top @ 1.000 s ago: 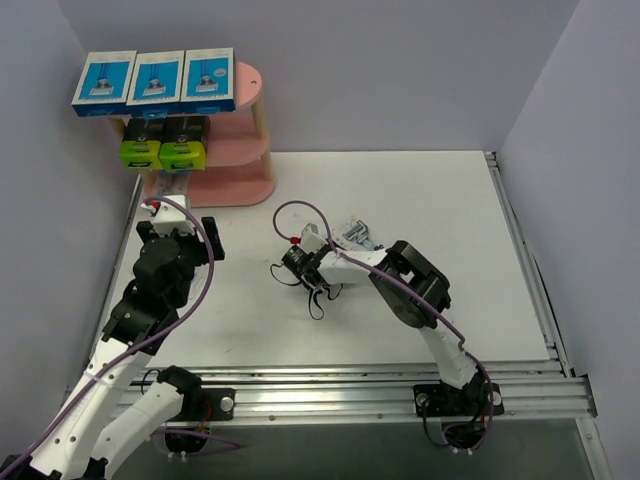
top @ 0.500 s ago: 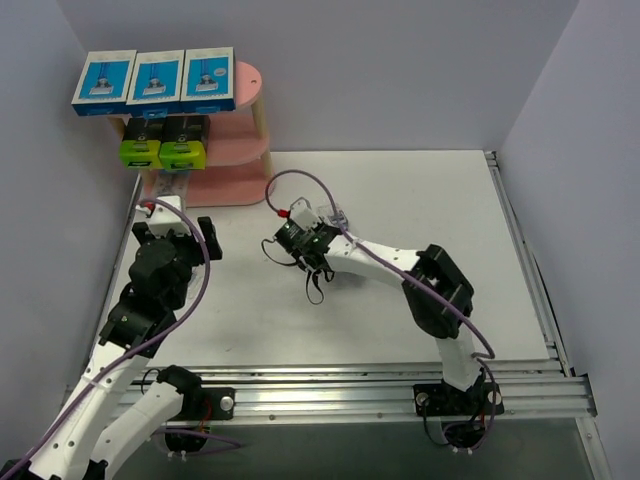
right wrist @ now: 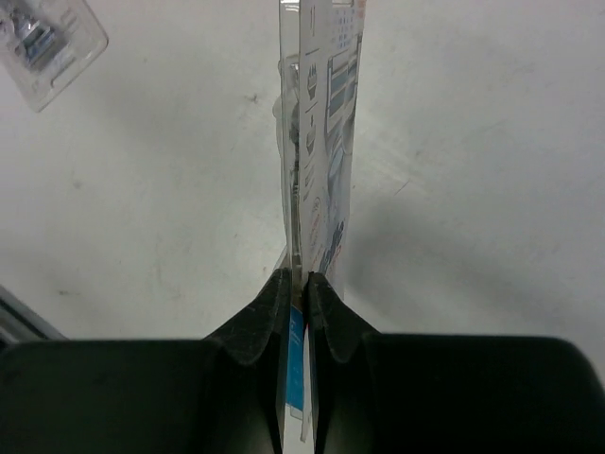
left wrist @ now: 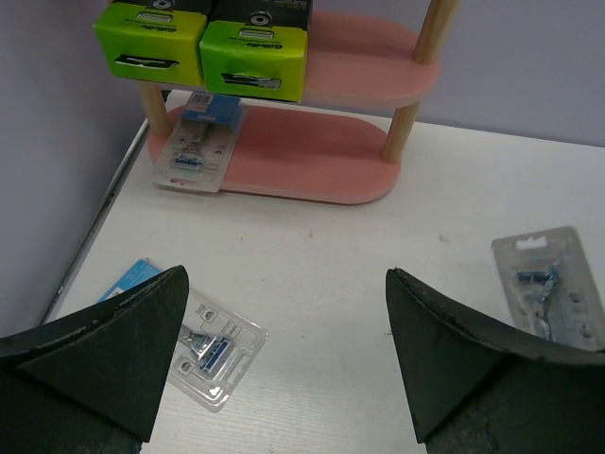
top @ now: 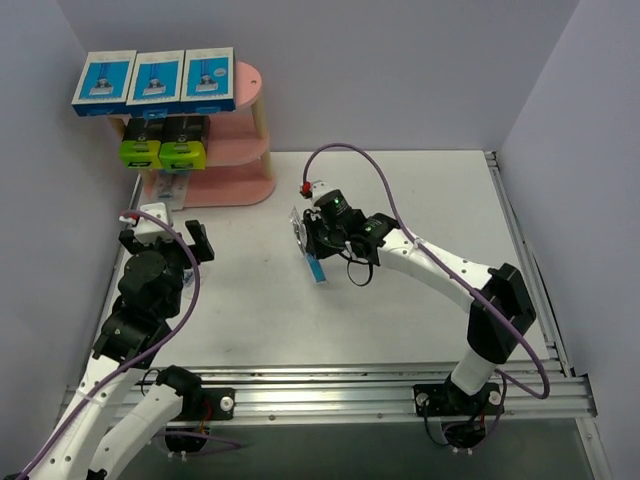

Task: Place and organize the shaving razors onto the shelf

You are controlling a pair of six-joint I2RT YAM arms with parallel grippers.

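The right claw (right wrist: 298,276) was clenched on the near edge of a held blister pack (right wrist: 321,113), which stood on edge and ran straight ahead from between its fingers. The pack's printed card, blue at the near end, was seen too obliquely and too blurred to read, and the razor inside was hard to make out. Ahead and to the left of that claw, a corner blister pack (right wrist: 43,38) lay on the white table (right wrist: 473,142), cut off by the frame.

The left claw (left wrist: 284,355) hung released, its two fingers (left wrist: 104,359) spread wide and gripping nothing. Just under its left finger lay a loose blister pack (left wrist: 213,350), part of its blue card hidden behind that finger. Beside the right finger showed a side blister pack (left wrist: 548,284), its lower corner covered. Whether this was the one in the right claw could not be told.

Farther ahead of the left claw stood the pink shelf (left wrist: 321,151). A shelved blister pack (left wrist: 194,156) lay at the left end of the bottom board, its near end past the board's edge. On the middle board above it sat two black boxes with lime-green ends (left wrist: 203,47), their lettering too small to read and their tops cut off. On the top board, farthest from both claws, three blue-and-white boxes (top: 155,80) lay side by side. Each pictured a razor, the print illegible.
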